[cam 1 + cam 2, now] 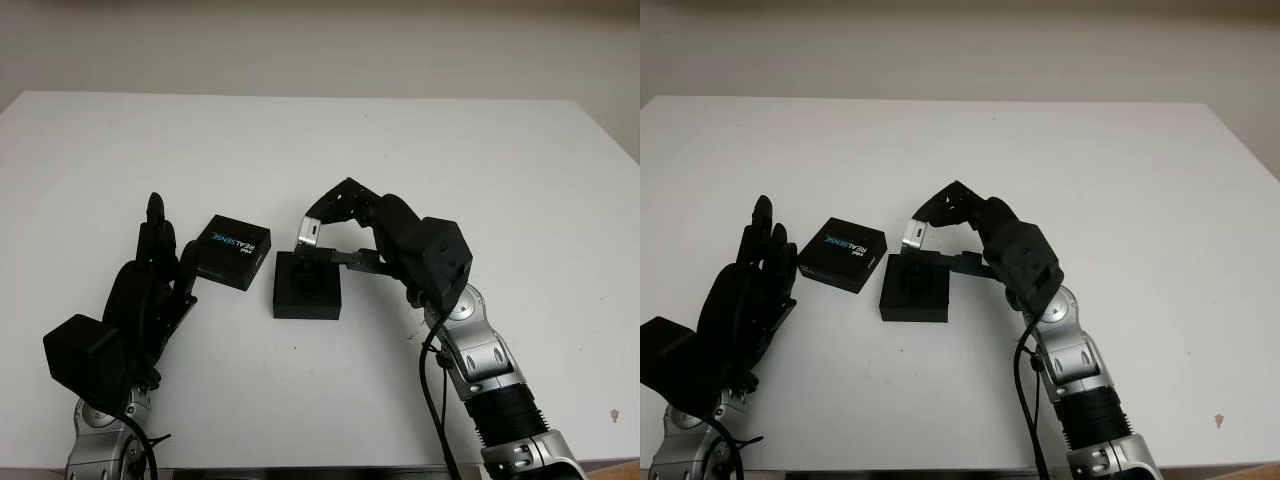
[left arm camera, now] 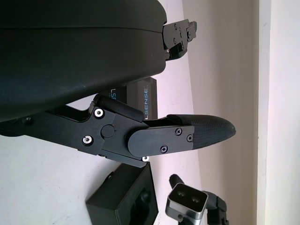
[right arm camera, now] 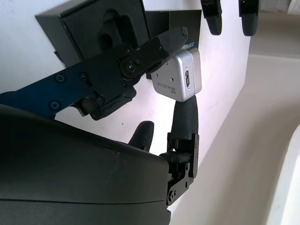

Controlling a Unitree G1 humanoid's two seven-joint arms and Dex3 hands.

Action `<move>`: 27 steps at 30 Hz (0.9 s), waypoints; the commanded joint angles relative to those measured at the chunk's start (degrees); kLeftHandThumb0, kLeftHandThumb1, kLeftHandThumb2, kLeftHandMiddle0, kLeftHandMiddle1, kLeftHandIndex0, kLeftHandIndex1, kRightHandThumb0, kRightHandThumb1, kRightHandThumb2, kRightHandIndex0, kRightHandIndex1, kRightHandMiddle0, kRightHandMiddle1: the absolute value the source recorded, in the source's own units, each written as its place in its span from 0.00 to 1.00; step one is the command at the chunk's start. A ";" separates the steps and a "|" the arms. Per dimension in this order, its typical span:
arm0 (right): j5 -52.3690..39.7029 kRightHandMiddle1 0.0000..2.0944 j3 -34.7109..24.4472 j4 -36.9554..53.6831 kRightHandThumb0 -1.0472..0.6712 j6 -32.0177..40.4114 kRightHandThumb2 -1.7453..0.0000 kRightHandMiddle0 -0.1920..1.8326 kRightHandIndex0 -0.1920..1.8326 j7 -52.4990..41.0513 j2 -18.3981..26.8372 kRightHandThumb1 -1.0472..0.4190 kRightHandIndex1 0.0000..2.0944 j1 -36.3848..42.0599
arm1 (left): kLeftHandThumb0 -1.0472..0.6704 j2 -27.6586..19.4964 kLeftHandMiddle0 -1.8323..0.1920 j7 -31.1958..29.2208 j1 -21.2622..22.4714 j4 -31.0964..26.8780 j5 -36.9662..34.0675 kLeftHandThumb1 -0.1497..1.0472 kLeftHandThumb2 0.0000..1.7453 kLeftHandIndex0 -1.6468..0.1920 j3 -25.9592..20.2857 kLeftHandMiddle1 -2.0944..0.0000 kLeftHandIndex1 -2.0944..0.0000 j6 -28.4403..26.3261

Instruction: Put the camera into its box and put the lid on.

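The right hand (image 1: pixel 335 232) is closed around the camera (image 1: pixel 309 232), a small silver block pinched between its black fingertips (image 3: pixel 174 37). In the right wrist view one finger presses on the camera's upper face while another stands up against its underside, and the silver end with a small port faces outward. The hand holds the camera in the air just above the far edge of the box (image 1: pixel 307 285), tilted, not touching it.

The box is a black square tray lying open on the white table (image 1: pixel 450 170), directly beneath the held camera. Its insert shows a moulded recess in the middle, which has nothing in it.

Just beside the box, on the robot's left, lies the lid (image 1: pixel 233 250), a flat black square printed with white and blue "REALSENSE" lettering. It lies turned at an angle to the box, with a narrow strip of table between the two.

The left hand (image 1: pixel 160 275) is open and holds nothing. It sits at the lid's outer side, its fingertips very near the lid's edge; whether they touch it cannot be told. In the left wrist view, one of its fingers (image 2: pixel 201 132) reaches across in front of the lid, with the box and the silver camera beyond.
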State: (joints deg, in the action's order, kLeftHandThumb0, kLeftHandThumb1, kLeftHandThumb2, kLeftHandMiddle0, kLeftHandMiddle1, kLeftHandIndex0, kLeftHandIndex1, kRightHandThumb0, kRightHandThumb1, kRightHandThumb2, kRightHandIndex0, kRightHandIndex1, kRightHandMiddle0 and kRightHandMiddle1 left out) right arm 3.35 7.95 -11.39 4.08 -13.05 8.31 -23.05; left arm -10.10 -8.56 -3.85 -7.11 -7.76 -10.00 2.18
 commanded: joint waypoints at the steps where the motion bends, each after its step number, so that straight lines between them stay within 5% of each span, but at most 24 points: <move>1: -0.92 0.79 -0.67 1.19 0.35 0.75 0.97 0.29 0.10 -0.53 -0.38 0.08 0.56 0.16 | 0.16 0.00 1.00 -0.02 -0.38 -1.00 0.20 1.00 0.28 1.00 0.27 1.00 1.00 -0.09; 14: -5.91 0.79 -1.15 0.74 0.37 2.16 0.97 0.25 0.07 -4.54 -2.00 0.05 0.51 2.66 | 0.17 -0.03 1.00 -0.45 -0.25 0.23 0.08 1.00 0.28 1.00 0.14 1.00 1.00 1.26; 27: -6.22 0.82 -1.29 -8.29 0.37 -4.60 0.97 0.24 0.05 -5.49 -5.37 0.03 0.49 2.88 | 0.17 -0.03 1.00 -0.58 -0.66 -0.12 0.14 1.00 0.29 1.00 0.20 1.00 1.00 1.02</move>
State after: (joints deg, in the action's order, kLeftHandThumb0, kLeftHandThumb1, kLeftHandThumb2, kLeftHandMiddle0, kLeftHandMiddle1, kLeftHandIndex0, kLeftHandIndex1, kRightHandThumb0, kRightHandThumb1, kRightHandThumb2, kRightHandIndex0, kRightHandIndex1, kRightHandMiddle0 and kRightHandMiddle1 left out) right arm -2.95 6.52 -19.31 0.65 -18.55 3.32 -19.94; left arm -10.10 -9.11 -4.35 -6.62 -7.77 -9.97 2.86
